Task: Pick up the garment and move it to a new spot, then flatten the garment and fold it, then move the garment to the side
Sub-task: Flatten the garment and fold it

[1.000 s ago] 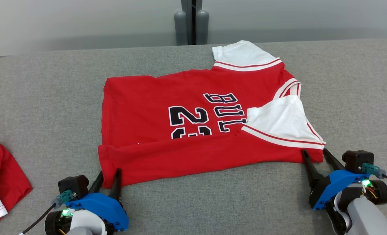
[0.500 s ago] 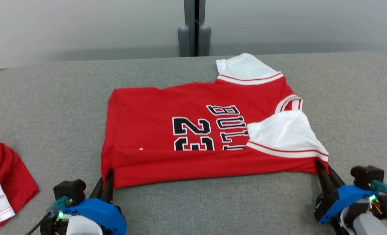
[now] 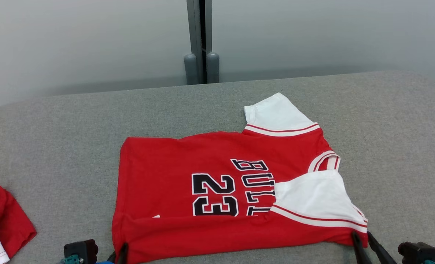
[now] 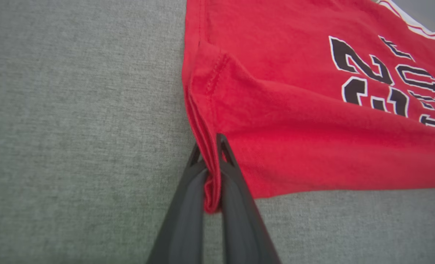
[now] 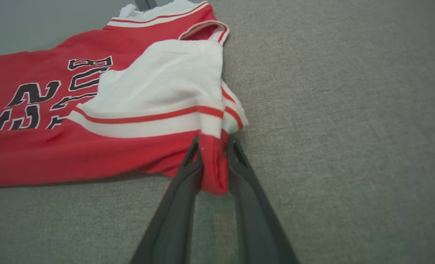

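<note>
Red jersey cloth, the garment point(image 3: 188, 154), lies spread on the grey counter point(image 3: 56, 128) in the head view, with its number 23 and lettering facing up. The far sleeve point(image 3: 277, 115) sticks out at its far right corner, and the near sleeve point(image 3: 312, 198) is folded over its near right part. The garment's near edge is doubled back into a long red band. At its near left corner the left fingers point(image 3: 124, 253) rise from the bottom edge, close together, tips at the hem. At its near right corner the right fingers point(image 3: 356, 247) point up the same way, tips against the red corner under the sleeve's stripe. A second red cloth point(image 3: 4, 216) lies well apart to the garment's left.

In the left wrist view the left fingers point(image 4: 235, 183) reach low over the counter point(image 4: 74, 110) and meet on the garment's point(image 4: 312, 110) side hem. They are pinched tight on the stacked layers, and a narrow fold of red runs down between them.

In the right wrist view the right fingers point(image 5: 180, 198) slant toward the garment's point(image 5: 56, 146) corner just below the near sleeve point(image 5: 166, 80). They stand a little apart with a thick wad of red cloth filling the gap, both inner faces against it, so they grip that corner. Bare counter point(image 5: 349, 110) lies to the garment's right.
</note>
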You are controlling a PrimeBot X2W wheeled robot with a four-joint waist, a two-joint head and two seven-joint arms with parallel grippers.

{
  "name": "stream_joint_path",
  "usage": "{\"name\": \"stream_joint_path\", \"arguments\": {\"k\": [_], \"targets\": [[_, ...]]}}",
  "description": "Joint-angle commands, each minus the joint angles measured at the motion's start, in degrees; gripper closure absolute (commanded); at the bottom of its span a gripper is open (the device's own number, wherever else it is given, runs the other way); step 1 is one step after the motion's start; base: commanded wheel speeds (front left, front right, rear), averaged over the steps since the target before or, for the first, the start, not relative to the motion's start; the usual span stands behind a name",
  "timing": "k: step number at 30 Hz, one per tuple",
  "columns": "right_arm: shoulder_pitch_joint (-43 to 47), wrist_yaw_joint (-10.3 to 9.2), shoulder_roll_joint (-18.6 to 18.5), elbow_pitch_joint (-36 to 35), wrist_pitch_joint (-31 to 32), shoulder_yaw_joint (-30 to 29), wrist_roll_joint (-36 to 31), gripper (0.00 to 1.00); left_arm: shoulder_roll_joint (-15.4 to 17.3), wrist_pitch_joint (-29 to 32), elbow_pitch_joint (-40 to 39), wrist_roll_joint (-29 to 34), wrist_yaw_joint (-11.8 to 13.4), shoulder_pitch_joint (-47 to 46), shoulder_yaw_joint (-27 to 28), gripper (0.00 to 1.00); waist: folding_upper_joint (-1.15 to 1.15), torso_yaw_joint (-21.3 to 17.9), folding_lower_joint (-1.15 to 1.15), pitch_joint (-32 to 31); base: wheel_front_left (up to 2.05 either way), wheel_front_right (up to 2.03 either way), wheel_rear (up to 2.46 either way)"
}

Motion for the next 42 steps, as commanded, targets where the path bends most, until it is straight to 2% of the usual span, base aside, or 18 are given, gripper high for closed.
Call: {"name": "stream_joint_path", "arguments": {"k": [1, 4, 11, 16, 21, 30, 33, 37, 42], "targets": [[1.08, -0.08, 0.34, -1.33, 0.9, -0.54, -0.74, 0.0, 0.11, 0.38, -0.5, -0.13, 0.23, 0.75, -0.36, 0.0, 0.0, -0.27, 0.0, -0.33, 0.0, 0.0, 0.0], [0.89, -0.06, 0.76, -4.73, 2.18, -1.09, -2.63, 0.0, 0.18, -0.88, -1.3, 0.54, 0.47, 1.13, -0.44, 0.0, 0.0, -0.48, 0.0, -0.58, 0.0, 0.0, 0.0], [-2.62, -0.05, 1.14, -14.9, 2.87, -3.08, -6.92, 0.0, 0.73, -12.86, -5.98, 6.21, 2.38, -1.8, 0.53, 0.0, 0.0, -0.15, 0.0, -1.29, 0.0, 0.0, 0.0], [-4.88, -0.05, 1.11, -21.53, 5.4, -2.56, -8.94, 0.0, 1.3, -18.3, -9.74, 9.44, 4.26, -4.1, 1.45, 0.0, 0.0, -0.07, 0.0, -1.48, 0.0, 0.0, 0.0], [-5.57, -0.05, 1.2, -24.76, 7.57, -3.17, -9.95, 0.0, 2.43, -18.3, -11.64, 10.73, 4.64, -5.36, 1.41, 0.0, 0.0, 0.43, 0.0, -1.34, 0.0, 0.0, 0.0], [-5.11, -0.05, 1.72, -26.19, 8.98, -3.67, -10.3, 0.0, 3.45, -16.74, -11.6, 10.41, 4.78, -6.08, 1.52, 0.0, 0.0, 0.75, 0.0, -0.59, 0.0, 0.0, 0.0], [-5.73, -0.05, 1.85, -26.45, 9.17, -3.61, -9.88, 0.0, 4.05, -15.41, -11.03, 9.97, 3.83, -7.98, 1.23, 0.0, 0.0, 0.78, 0.0, 0.63, 0.0, 0.0, 0.0], [-7.05, -0.05, 1.75, -26.91, 9.23, -3.33, -9.54, 0.0, 4.68, -11.29, -8.0, 7.86, 1.1, -13.72, 0.78, 0.0, 0.0, 0.79, 0.0, 3.38, 0.0, 0.0, 0.0], [-9.22, -0.05, 1.56, -26.72, 9.05, -2.0, -9.24, 0.0, 5.18, -5.83, 1.56, 4.45, -3.54, -24.2, 0.34, 0.0, 0.0, -0.5, 0.0, 7.74, 0.0, 0.0, 0.0]]}}
